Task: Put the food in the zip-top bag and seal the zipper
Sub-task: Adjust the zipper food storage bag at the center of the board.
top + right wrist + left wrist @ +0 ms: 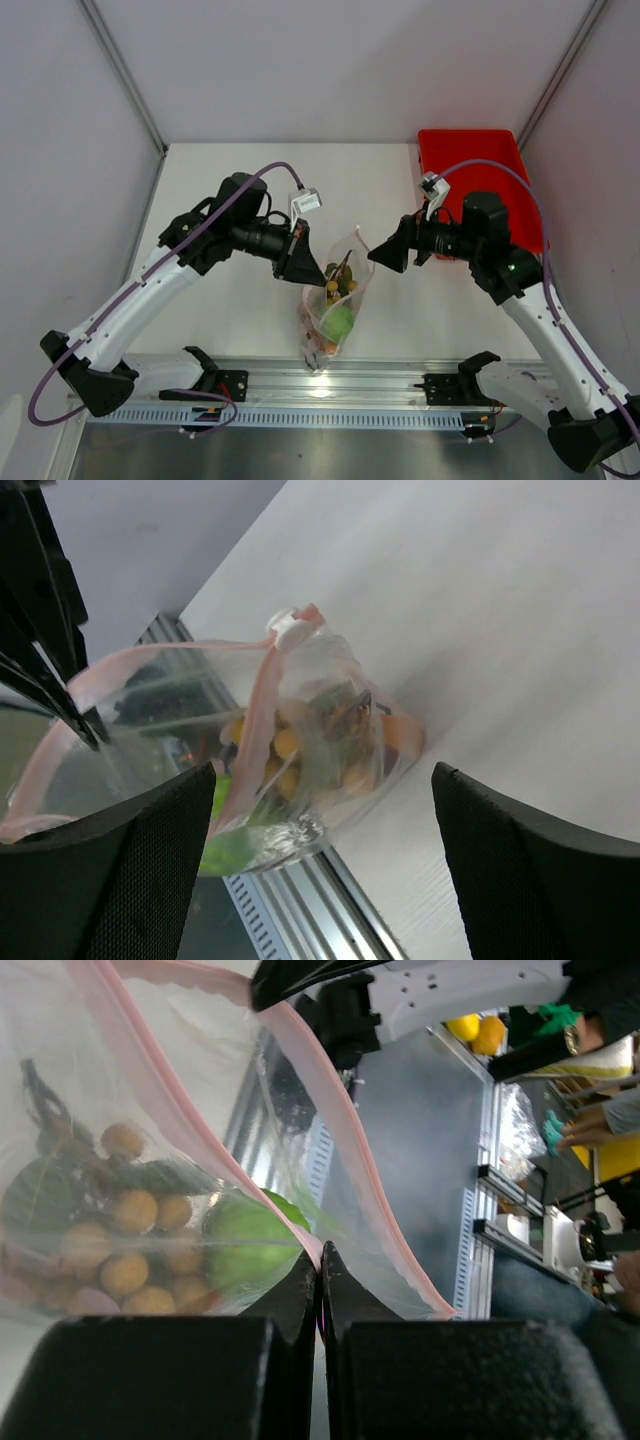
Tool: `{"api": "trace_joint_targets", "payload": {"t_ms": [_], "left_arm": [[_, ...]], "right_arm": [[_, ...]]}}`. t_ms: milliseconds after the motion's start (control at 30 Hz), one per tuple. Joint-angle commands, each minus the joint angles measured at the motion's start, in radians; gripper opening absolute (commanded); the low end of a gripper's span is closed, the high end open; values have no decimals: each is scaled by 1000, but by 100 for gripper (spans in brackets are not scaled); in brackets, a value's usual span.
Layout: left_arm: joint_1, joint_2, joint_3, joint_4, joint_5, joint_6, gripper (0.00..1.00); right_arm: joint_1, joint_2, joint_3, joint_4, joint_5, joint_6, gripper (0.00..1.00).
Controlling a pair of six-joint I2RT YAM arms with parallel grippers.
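1. My left end effector [318, 1260] is pressing its fingers together on the zipper [345, 1140]. It is pinching the pink strip partway along one lip of the mouth of the zip-top bag [200, 1080].
2. My right end effector [322, 780] is standing spread wide with nothing between its black pads, and it is facing the bag from the opposite side.
3. The relation I am judging the next move by is that the zipper's long axis is running from my left pinch across toward my right end effector. The end carrying a small white tab [290, 632] is lying ahead of my right fingers, above and slightly left of their centre. My right arm is the nearer one to that end.
4. The mouth is gaping. In my left wrist view the two pink lips are bowing apart, so I am treating the seal as not yet made.
5. The food is sitting inside the bag already. A bunch of tan round fruits [135, 1210] is lying against a smooth green fruit [250, 1245], with darker pieces behind that I cannot name for sure.
6. The bag is thin, clear, crinkly film, limp and glossy. Its lower end is sagging toward the desk [230, 190] near the metal rail [330, 385].
7. The red tray [470, 165] is sitting well apart, behind my right arm.
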State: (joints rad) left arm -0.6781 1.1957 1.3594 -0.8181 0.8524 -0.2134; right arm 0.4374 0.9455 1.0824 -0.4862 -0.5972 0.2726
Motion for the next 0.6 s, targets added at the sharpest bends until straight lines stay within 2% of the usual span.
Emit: {"api": "trace_joint_targets", "payload": {"t_ms": [0, 167, 200, 267, 333, 467, 533, 567], "left_arm": [[9, -57, -16, 37, 161, 43, 1], [8, -88, -40, 51, 201, 31, 1], [9, -94, -43, 56, 203, 28, 1], [9, -104, -59, 68, 203, 16, 1], [9, -100, -69, 69, 182, 2, 1], [8, -96, -77, 83, 148, -30, 1], [8, -93, -77, 86, 136, -41, 1], [8, -93, -77, 91, 137, -44, 1]], "right_arm": [[-28, 7, -47, 141, -260, -99, 89], [-106, -2, -79, 188, -369, -101, 88], [-123, -10, -90, 242, -398, -83, 87], [-167, -16, -124, 305, -469, 17, 71], [-170, -4, -118, 347, -490, 88, 59], [-145, 44, -49, 256, -397, 198, 60], [-74, 73, 5, 160, -351, 151, 67], [-46, 81, 57, 70, -264, 136, 69]]}}
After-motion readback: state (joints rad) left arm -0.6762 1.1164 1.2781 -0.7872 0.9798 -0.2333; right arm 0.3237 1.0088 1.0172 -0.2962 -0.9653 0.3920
